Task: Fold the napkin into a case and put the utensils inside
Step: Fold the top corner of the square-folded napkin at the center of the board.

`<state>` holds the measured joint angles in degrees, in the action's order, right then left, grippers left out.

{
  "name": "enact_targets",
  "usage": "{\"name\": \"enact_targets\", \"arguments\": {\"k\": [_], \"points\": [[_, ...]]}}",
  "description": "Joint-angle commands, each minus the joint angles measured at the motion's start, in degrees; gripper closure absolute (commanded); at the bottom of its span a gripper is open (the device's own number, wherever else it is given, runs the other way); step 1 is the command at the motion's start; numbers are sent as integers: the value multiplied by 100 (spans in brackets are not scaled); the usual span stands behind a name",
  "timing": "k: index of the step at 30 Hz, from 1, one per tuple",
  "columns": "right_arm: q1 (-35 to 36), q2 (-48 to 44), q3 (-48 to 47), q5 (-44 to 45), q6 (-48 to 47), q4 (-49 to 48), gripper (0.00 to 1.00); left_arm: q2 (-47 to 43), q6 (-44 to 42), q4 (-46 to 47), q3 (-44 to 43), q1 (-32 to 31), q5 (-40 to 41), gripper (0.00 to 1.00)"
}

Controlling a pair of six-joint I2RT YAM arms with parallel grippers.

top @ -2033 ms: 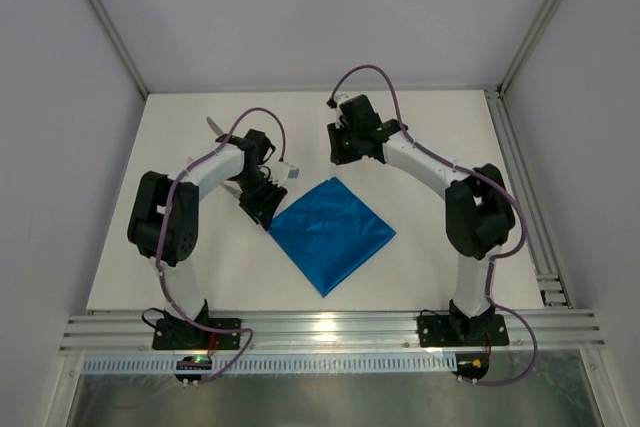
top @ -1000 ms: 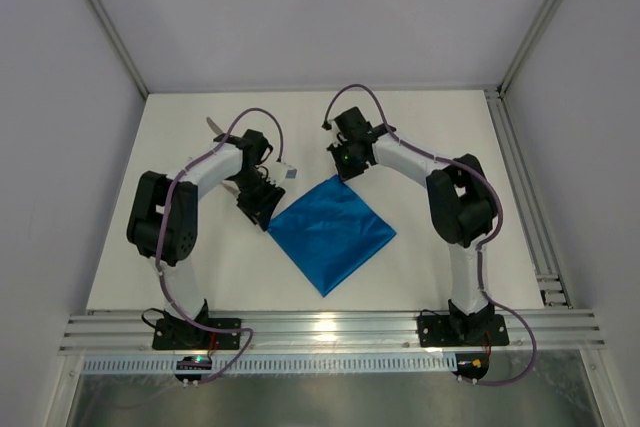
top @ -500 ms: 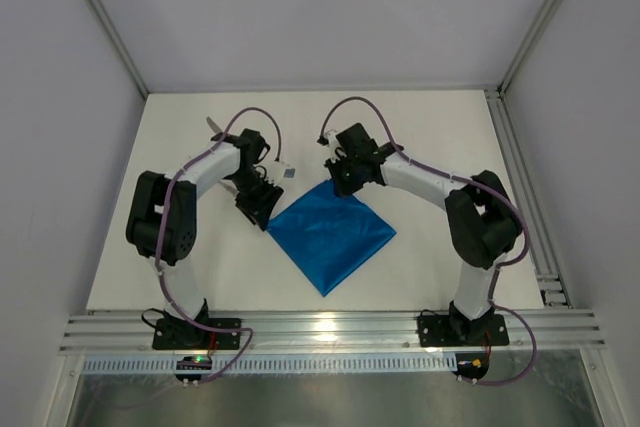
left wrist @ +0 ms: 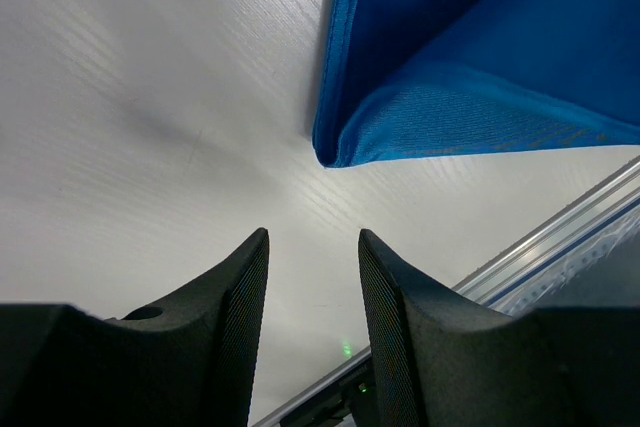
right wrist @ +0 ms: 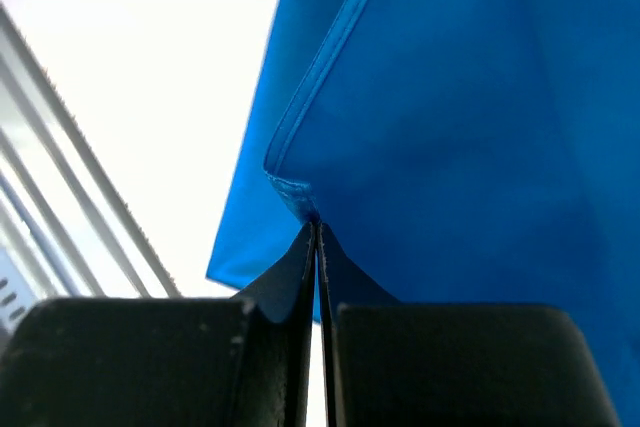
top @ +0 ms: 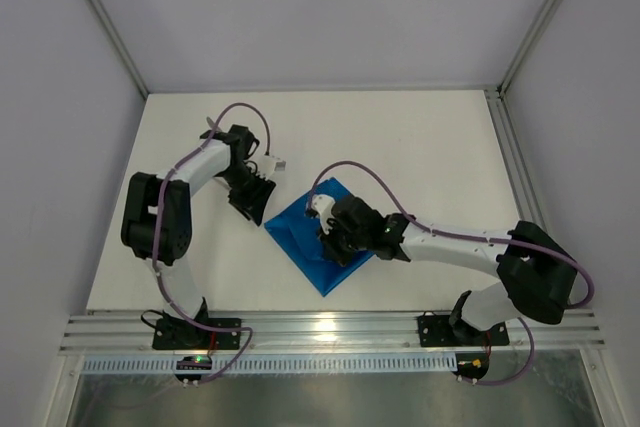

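The bright blue napkin (top: 300,247) lies as a diamond at the table's middle, partly doubled over. My right gripper (top: 328,237) is shut on one hemmed corner of it and holds that corner over the cloth's middle. The right wrist view shows the jaws (right wrist: 316,227) pinched on the corner, with more napkin (right wrist: 460,127) beneath. My left gripper (top: 256,203) is open and empty, just left of the napkin's left corner. In the left wrist view its fingers (left wrist: 313,247) stand short of that corner (left wrist: 335,152). A slim silver tip (top: 212,126) shows behind the left arm; the rest of the utensils is hidden.
The white table (top: 430,157) is bordered by an aluminium rail (top: 330,332) at the near edge and another rail (top: 520,187) on the right. Grey walls enclose the back and sides.
My right gripper has come from the napkin's far corner toward the front, shut on that corner and drawn it over the cloth. My left gripper has shifted slightly left.
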<state>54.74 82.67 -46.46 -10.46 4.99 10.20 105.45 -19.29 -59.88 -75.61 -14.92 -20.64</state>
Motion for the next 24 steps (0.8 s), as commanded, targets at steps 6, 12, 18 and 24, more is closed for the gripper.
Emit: {"name": "enact_targets", "arguments": {"k": [6,12,18,24], "points": [[783,-313,479,237,432,-597,96,-288,118,46,20,-29,-142,57],[898,-252,646,273,485,-677,96,-279,101,20,29,-231,60,57],[951,-384,761,290,432,-615,96,-297,83,81,-50,-380,104,57],[951,-138,822,255,415,-844,96,-253,83,152,-85,-670,113,57]]}}
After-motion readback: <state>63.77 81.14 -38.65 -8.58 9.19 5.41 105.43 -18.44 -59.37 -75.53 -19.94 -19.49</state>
